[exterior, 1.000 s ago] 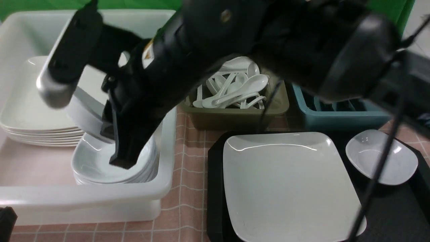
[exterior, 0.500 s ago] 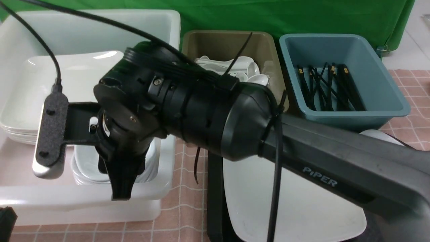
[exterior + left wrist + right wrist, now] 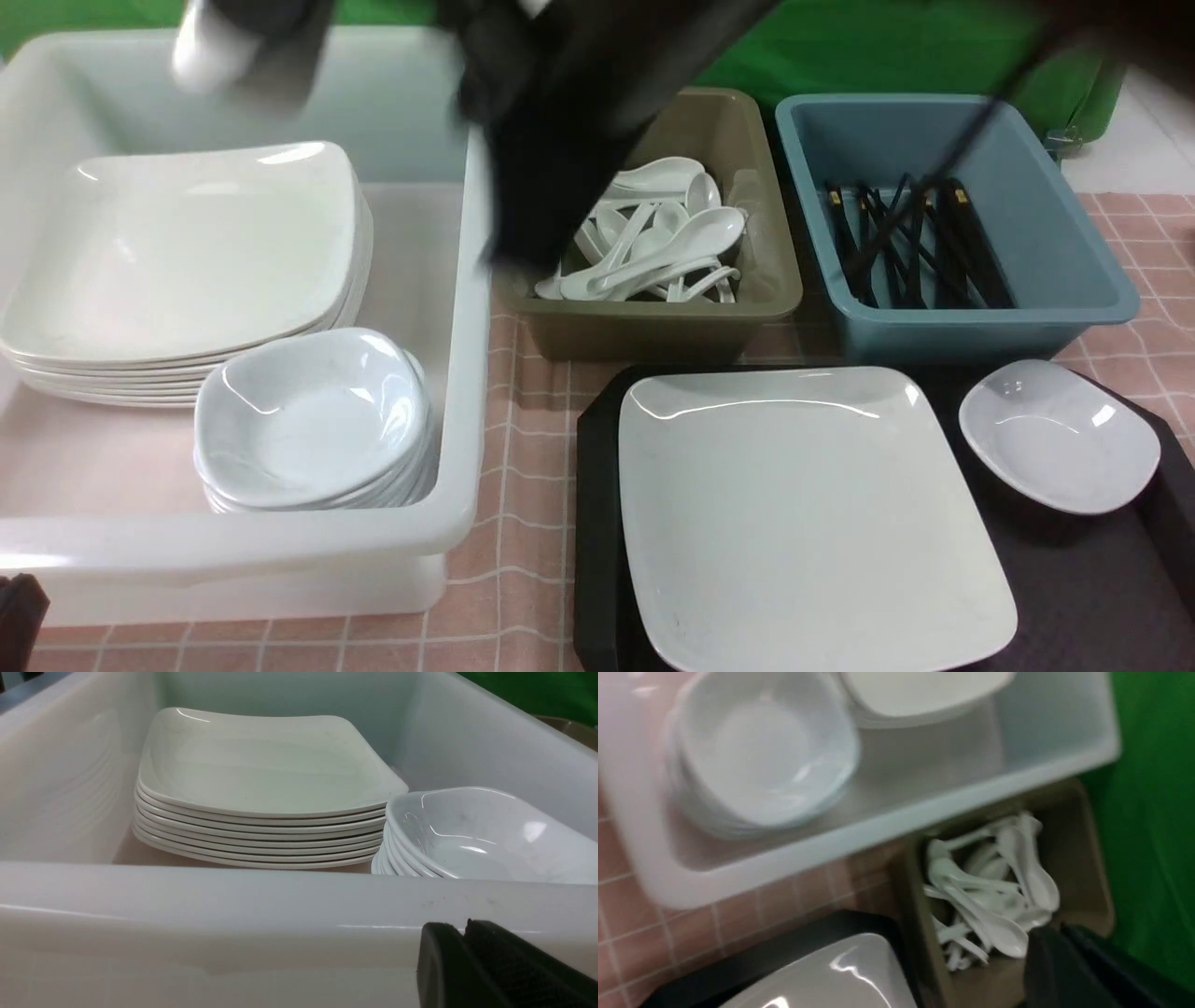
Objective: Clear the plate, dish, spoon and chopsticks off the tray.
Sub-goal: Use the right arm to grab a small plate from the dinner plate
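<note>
i see an olive tub [image 3: 653,331]; a white tub [image 3: 233,551] is left of it, a blue tub [image 3: 980,331] right of it.

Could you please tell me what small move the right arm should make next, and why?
Probably swing the right gripper over to the dish and open its jaws there: they are shut and look empty near the olive tub of spoons, while the dish and the plate lie on the tray, the dish on its right.
</note>
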Robot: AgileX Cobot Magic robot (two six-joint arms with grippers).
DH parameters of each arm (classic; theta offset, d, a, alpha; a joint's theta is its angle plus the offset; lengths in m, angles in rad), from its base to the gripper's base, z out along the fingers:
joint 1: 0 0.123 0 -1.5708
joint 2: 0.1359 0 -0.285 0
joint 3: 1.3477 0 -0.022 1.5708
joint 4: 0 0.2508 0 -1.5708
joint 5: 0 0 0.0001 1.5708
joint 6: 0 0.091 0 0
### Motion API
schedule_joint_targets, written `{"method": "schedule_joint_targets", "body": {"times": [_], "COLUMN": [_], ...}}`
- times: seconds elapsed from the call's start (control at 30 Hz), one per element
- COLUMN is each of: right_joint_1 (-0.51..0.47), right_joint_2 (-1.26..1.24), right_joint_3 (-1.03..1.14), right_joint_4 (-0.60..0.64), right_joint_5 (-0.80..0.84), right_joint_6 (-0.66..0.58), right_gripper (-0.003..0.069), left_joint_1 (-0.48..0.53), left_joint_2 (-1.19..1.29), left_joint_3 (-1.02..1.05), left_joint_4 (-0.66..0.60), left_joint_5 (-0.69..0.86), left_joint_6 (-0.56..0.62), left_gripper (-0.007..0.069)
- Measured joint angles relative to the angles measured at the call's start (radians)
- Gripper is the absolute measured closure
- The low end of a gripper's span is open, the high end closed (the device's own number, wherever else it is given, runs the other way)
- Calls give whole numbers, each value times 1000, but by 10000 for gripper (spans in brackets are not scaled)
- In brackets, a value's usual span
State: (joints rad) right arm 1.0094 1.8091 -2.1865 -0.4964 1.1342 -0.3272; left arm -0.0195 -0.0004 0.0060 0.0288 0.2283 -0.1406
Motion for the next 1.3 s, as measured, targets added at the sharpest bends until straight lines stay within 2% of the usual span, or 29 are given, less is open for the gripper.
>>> {"method": "schedule_joint_targets", "body": {"times": [0.13,0.23,0.27,0.3,0.37,0.4,0.43,0.53,0.57,0.67,0.7,0.73,0.77,0.8,0.87,1.07,1.3], "right_joint_1": [-169,-353,-381,-510,-640,-652,-745,-840,-850,-865,-865,-862,-862,-855,-846,-835,-835], "right_joint_2": [-147,-271,-296,-357,-412,-419,-435,-426,-421,-375,-371,-340,-335,-302,-259,-159,-59], "right_joint_3": [78,251,280,408,585,621,768,1011,1053,1201,1206,1227,1228,1230,1230,1234,1235], "right_joint_4": [42,143,170,243,315,324,348,360,362,372,374,379,380,379,359,266,234], "right_joint_5": [0,0,0,-1,-3,-3,-10,-99,-129,-275,-283,-340,-347,-413,-508,-686,-749], "right_joint_6": [93,137,140,152,158,158,158,158,157,121,119,101,101,80,44,-20,-59], "right_gripper": [629,629,629,629,629,629,628,601,581,436,436,333,323,246,190,164,163], "left_joint_1": [0,0,0,0,0,0,0,0,0,0,0,0,0,0,0,0,0], "left_joint_2": [0,0,0,0,0,0,0,0,0,0,0,0,0,0,0,0,0], "left_joint_3": [0,0,0,0,0,0,0,0,0,0,0,0,0,0,0,0,0], "left_joint_4": [1,1,1,1,1,1,1,1,1,1,1,1,1,1,1,1,1], "left_joint_5": [0,0,0,0,0,0,0,0,0,0,0,0,0,0,0,0,0], "left_joint_6": [0,0,0,0,0,0,0,0,0,0,0,0,0,1,2,1,1], "left_gripper": [576,574,574,573,571,571,568,564,564,561,561,561,561,558,554,551,543]}}
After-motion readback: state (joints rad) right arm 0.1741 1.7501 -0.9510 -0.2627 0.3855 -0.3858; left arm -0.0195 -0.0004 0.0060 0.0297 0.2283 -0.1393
